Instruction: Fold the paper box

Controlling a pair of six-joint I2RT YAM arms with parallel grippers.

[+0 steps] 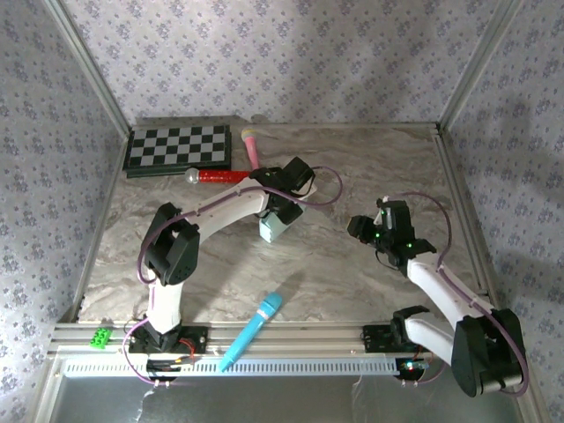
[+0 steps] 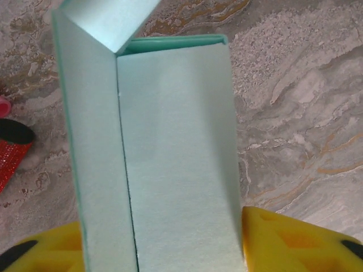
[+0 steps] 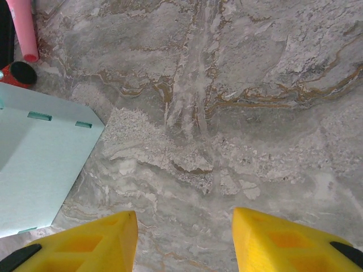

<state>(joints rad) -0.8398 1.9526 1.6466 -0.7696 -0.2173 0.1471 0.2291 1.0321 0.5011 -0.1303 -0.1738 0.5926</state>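
The paper box [image 1: 271,231], pale mint-blue card, stands near the table's middle under my left gripper [image 1: 280,211]. In the left wrist view the paper box [image 2: 176,141] is a long folded panel with a crease down its left side and a flap raised at the far end. It spans the whole gap between the yellow fingers [image 2: 295,238], and my left gripper [image 2: 161,238] is closing on it. My right gripper [image 1: 359,227] hovers to the box's right, apart from it. The right gripper [image 3: 184,226] is open over bare marble, with the box [image 3: 39,164] at the left edge.
A checkered board [image 1: 179,148] lies at the back left. A red microphone [image 1: 216,175] and a pink stick [image 1: 251,145] lie just behind the box. A blue microphone [image 1: 256,328] rests near the front rail, and a green brick [image 1: 101,336] sits at the front left.
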